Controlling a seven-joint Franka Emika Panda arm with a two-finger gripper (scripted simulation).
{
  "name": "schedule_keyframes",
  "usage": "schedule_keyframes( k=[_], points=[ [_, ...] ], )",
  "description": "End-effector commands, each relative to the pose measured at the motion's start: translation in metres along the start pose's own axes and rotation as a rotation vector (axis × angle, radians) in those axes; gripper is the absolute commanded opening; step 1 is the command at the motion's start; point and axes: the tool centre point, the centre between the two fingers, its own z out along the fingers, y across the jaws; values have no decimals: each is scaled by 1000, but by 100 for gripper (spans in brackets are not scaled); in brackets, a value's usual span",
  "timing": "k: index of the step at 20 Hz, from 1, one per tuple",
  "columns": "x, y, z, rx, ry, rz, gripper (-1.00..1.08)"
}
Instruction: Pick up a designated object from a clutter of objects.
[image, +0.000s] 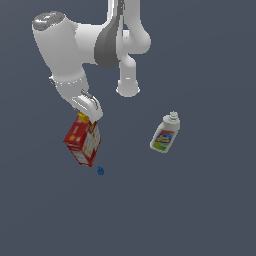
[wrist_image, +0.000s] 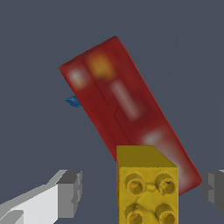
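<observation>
Nearly at the grasp: gripper (wrist_image: 142, 192) spread wide, jaws released, yellow block (wrist_image: 146, 186) sitting between them, untouched. Red carton (wrist_image: 127, 109) just beyond. Closing and lifting remain, I judge.

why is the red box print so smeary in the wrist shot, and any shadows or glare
Wrist view: the red box print is soft, while the yellow block studs look sharp. Exterior view: flat lighting, no cast shadows under the white bottle; only a soft sheen on the arm.
</observation>
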Motion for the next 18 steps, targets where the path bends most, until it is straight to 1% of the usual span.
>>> schedule_keyframes(
  k=[1, 4, 5, 18],
  points=[
    [0, 0, 7, 0, 1, 1, 100],
    [1, 0, 9, 0, 1, 1, 100],
    [1, 0, 9, 0, 1, 1, -100],
    [0, -1, 7, 1, 1, 1, -100]
  ],
)
